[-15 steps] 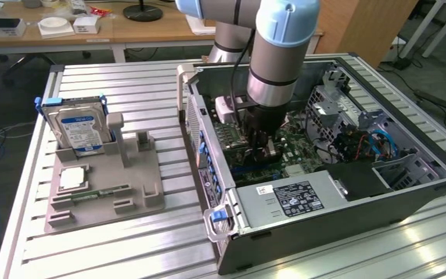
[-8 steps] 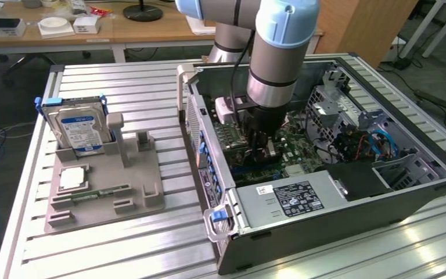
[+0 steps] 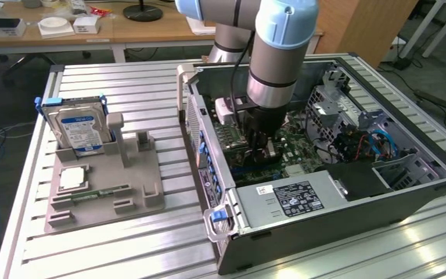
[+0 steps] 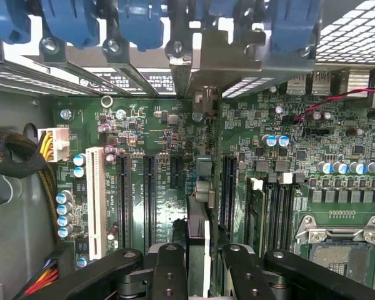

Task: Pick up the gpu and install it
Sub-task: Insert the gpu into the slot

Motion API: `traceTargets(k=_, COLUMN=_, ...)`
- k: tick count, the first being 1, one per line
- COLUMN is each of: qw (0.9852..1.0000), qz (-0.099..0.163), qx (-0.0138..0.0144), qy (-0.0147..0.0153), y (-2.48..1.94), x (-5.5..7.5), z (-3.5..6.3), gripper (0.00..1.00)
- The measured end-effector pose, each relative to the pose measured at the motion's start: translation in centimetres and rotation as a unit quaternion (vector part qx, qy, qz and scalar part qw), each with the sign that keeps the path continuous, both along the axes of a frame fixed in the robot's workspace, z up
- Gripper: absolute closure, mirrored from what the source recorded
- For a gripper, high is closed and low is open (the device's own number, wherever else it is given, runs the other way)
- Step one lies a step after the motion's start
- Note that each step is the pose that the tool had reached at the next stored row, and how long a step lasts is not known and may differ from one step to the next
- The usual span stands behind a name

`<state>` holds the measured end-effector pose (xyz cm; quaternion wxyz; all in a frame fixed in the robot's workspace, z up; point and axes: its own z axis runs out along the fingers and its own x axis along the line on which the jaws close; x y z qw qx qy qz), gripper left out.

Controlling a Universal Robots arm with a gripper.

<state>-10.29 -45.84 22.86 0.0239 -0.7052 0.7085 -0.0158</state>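
end effector (image 4: 203, 253): clamped on gpu (image 4: 197, 215), card held edge-on | place: inside computer case (image 3: 362, 212), over its motherboard (image 4: 165, 128) slots | seating: cannot tell

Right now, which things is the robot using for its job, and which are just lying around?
In the job: thin dark expansion card, held edge-on in the black gripper; green motherboard; open black computer case.
Lying about: boxy silver hard drive; narrow green memory stick; grey plastic holder tray.
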Motion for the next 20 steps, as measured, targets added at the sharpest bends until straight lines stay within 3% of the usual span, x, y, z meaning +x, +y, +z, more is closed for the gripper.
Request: traceTargets(k=20, qw=1.0000, qz=0.000, qx=0.0001, qy=-0.0001, y=0.00, x=-0.18, z=-0.06, gripper=0.73)
